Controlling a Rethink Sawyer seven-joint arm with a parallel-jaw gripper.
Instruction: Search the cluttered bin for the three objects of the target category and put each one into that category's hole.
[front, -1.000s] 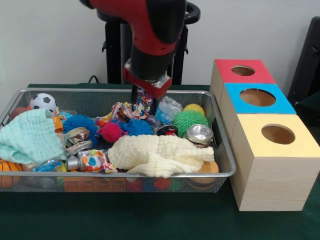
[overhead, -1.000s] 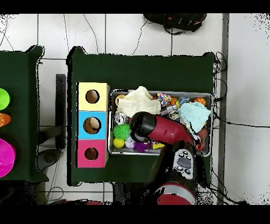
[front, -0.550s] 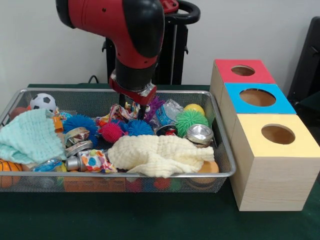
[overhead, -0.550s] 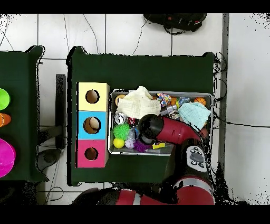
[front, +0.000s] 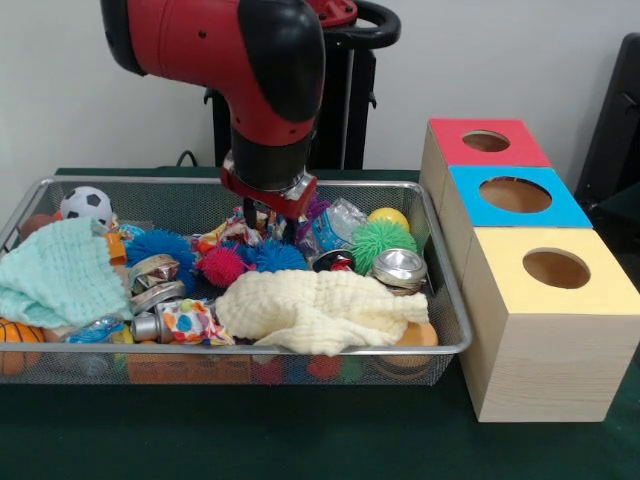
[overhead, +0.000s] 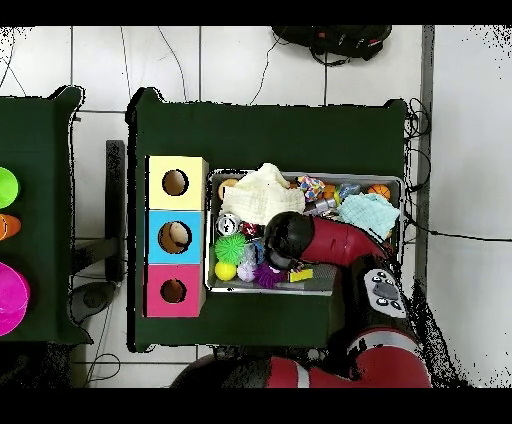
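Red and black robot arm's gripper (front: 263, 214) lowered into wire mesh bin (front: 445, 290) at its rear middle, tips buried among multicoloured crinkled fabric toy (front: 232, 232), finger state cannot be told, cream muslin cloth (front: 318, 308) in front, three coloured-top wooden hole boxes (front: 545, 300) beside bin.

A robotics lab: a red and black arm (front: 250, 90) stands over a green-covered table (overhead: 270, 130) holding a wire mesh bin (front: 300, 362) of toys and a row of colour-topped wooden boxes (front: 530, 260), with cables (overhead: 250, 75) trailing across the white tiled floor (overhead: 100, 60).
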